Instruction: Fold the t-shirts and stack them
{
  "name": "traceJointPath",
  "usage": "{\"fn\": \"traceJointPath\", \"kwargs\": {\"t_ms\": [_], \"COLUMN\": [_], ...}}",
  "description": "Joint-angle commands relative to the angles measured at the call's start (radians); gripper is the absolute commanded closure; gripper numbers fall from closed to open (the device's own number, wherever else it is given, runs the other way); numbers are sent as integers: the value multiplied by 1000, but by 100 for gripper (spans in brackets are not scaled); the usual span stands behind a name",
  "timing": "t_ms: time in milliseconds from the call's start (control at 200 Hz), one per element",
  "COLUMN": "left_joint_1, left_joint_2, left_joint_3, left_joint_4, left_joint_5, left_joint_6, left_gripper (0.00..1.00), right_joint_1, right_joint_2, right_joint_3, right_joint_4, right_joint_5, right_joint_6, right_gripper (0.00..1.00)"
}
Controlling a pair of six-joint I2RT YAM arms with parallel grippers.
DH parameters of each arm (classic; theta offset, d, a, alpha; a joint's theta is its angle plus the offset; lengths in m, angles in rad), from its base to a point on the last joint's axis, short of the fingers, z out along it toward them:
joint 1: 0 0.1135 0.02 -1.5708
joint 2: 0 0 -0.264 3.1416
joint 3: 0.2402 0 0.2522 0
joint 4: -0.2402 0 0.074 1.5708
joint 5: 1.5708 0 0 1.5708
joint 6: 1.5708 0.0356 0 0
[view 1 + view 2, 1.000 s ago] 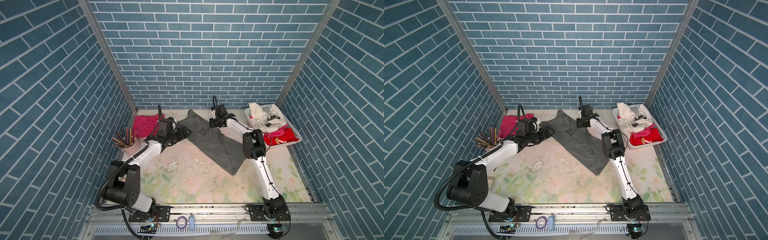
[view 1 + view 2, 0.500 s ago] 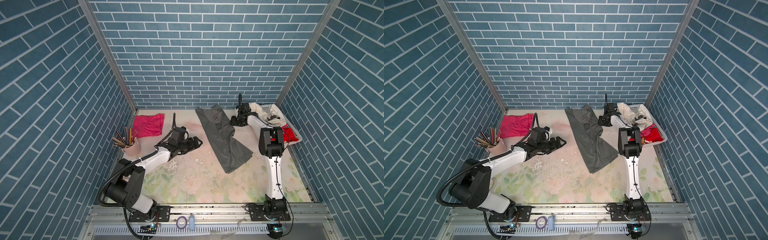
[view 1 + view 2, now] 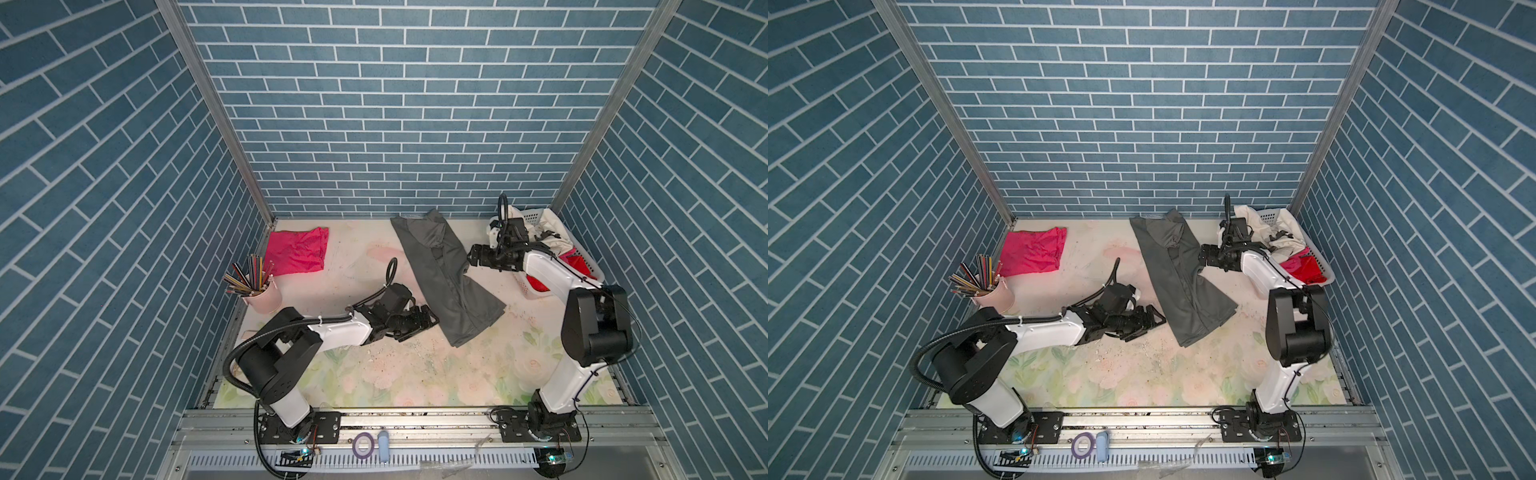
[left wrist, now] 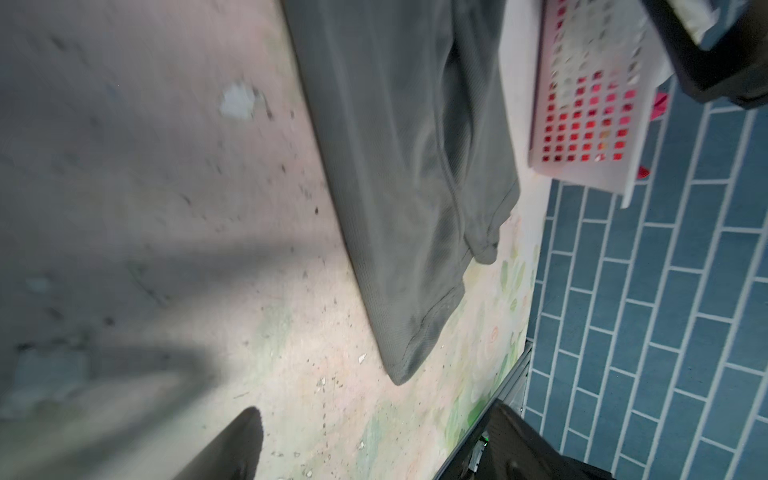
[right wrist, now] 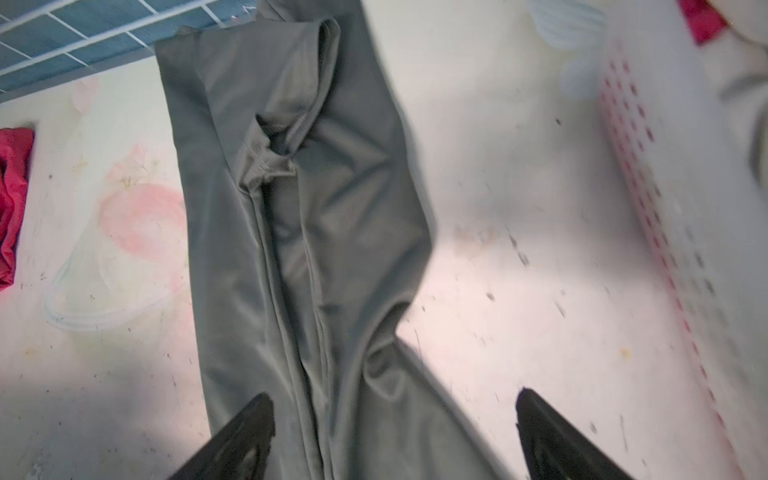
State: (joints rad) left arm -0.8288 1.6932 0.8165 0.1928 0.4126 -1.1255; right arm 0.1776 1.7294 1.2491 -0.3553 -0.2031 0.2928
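Lying on the floral table mat: the dark grey t-shirt, in both top views a long, narrow strip doubled lengthwise. It runs from the foot of the back wall diagonally toward the front right, a little right of the table's middle.
Grey shirt, detail: a sleeve is bunched on top near the far end. The cloth pinches in at mid-length and fans wider toward the near hem.
Hot pink t-shirt: flat and wrinkled in the back left corner, well apart from the grey one. Only its edge shows in the right wrist view.
Right gripper: at the grey shirt's right edge, where the cloth pinches in. Its jaws are spread wide, one finger over the cloth and one over bare mat, gripping nothing. Whether it touches the cloth I cannot tell.
Left gripper: low over the mat just beside the shirt's left edge near the hem. Its jaws are splayed wide and empty, clear of the cloth. Two dark fingers show in the left wrist view.
White perforated basket: back right corner, just behind the right gripper, holding white cloth and red cloth.
Pink pencil cup: at the left edge, in front of the pink shirt, full of coloured pencils.
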Motion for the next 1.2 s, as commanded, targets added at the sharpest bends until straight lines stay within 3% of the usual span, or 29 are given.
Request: {"fn": "traceJointPath", "kwargs": {"t_ms": [0,310,480,665,945,1195], "left_joint_1": [-49,-114,-123,-120,-104,-80], "left_joint_2": [62,199,267,271,114,-49], "left_joint_3": [61,181,248,260,185,-4], "left_joint_4": [20,-95,-167,-189,-328,-359], "left_joint_5": [-16,-89,-133,-164,-223,-233], "left_joint_6": [-84,-55,-7,56,170,179], "left_gripper": [13,26,57,100,100,100], "right_joint_1": [-31,-49,-68,-88,-79,82], "right_joint_2": [-97,-303,-361,-388,-387,-428], "right_joint_3": [-122,-261,-290,-300,-332,-438], "right_joint_4": [31,21,19,25,35,0], "right_joint_5": [-7,29,21,-1,-34,59], "right_joint_6": [50,62,61,67,75,129], "right_gripper": [8,7,8,8,7,7]}}
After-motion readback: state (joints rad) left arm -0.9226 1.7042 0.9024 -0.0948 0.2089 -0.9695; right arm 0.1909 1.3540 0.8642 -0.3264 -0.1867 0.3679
